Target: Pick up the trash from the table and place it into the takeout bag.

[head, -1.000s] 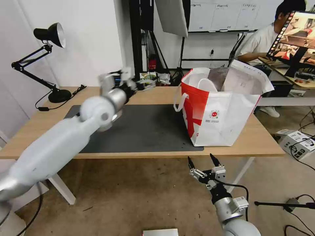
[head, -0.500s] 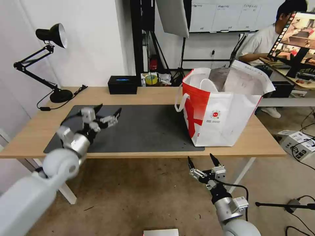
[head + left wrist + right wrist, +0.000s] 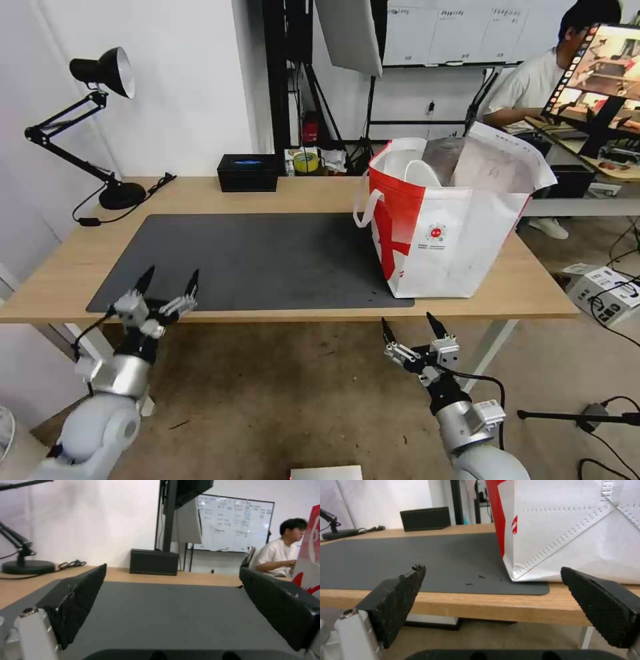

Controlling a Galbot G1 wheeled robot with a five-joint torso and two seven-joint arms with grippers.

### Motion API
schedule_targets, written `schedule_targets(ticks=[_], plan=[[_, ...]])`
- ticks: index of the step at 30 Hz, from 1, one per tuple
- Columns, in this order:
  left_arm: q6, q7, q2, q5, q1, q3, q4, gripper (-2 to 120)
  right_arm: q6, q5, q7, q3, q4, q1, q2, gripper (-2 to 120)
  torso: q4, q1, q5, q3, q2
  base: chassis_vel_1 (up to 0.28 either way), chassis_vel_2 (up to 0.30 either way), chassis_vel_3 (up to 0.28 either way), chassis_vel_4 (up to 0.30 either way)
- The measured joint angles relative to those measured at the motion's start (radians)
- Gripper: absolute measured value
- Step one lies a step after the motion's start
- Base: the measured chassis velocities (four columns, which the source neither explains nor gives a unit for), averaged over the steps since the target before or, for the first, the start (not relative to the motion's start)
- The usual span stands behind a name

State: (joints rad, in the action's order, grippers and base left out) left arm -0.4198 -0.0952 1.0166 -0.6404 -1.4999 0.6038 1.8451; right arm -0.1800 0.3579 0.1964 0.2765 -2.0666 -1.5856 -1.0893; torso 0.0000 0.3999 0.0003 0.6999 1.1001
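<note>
The takeout bag (image 3: 440,220), a white and red tote with loop handles and a silvery lining, stands upright on the right part of the table (image 3: 527,287); its white side (image 3: 573,530) is close in the right wrist view. Inside it a white curved rim (image 3: 421,172) and paper show. Only small dark crumbs lie on the dark grey mat (image 3: 260,257). My left gripper (image 3: 168,288) is open and holds nothing, at the table's front left edge. My right gripper (image 3: 409,327) is open and holds nothing, below the front edge in front of the bag.
A black tissue box (image 3: 248,173) sits at the table's back edge. A black desk lamp (image 3: 100,120) stands at the back left corner. Small dark crumbs (image 3: 476,578) lie on the mat near the bag. A person sits at another desk behind.
My left arm has drawn back from the far side of the table, across the mat, down to the front left edge. The right arm has not moved.
</note>
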Motion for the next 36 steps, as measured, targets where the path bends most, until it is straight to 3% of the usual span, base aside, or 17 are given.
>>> schedule_targets(ticks=[6, 14, 36], plan=[[-0.034, -0.005, 0.085, 0.049, -0.065, 0.045, 0.002, 100, 0.0, 0.0, 0.0, 0.0, 0.0, 0.0, 0.0, 100, -0.0001, 0.0, -0.0003, 0.0, 0.0, 0.0, 0.0, 0.0, 0.0], [-0.04, -0.003, 0.134, 0.08, -0.125, 0.096, 0.0, 100, 0.0, 0.0, 0.0, 0.0, 0.0, 0.0, 0.0, 100, -0.0001, 0.0, -0.0002, 0.0, 0.0, 0.0, 0.0, 0.0, 0.0], [-0.052, -0.025, 0.173, 0.093, -0.184, 0.125, -0.022, 100, 0.0, 0.0, 0.0, 0.0, 0.0, 0.0, 0.0, 100, -0.0001, 0.0, -0.0003, 0.0, 0.0, 0.0, 0.0, 0.0, 0.0]])
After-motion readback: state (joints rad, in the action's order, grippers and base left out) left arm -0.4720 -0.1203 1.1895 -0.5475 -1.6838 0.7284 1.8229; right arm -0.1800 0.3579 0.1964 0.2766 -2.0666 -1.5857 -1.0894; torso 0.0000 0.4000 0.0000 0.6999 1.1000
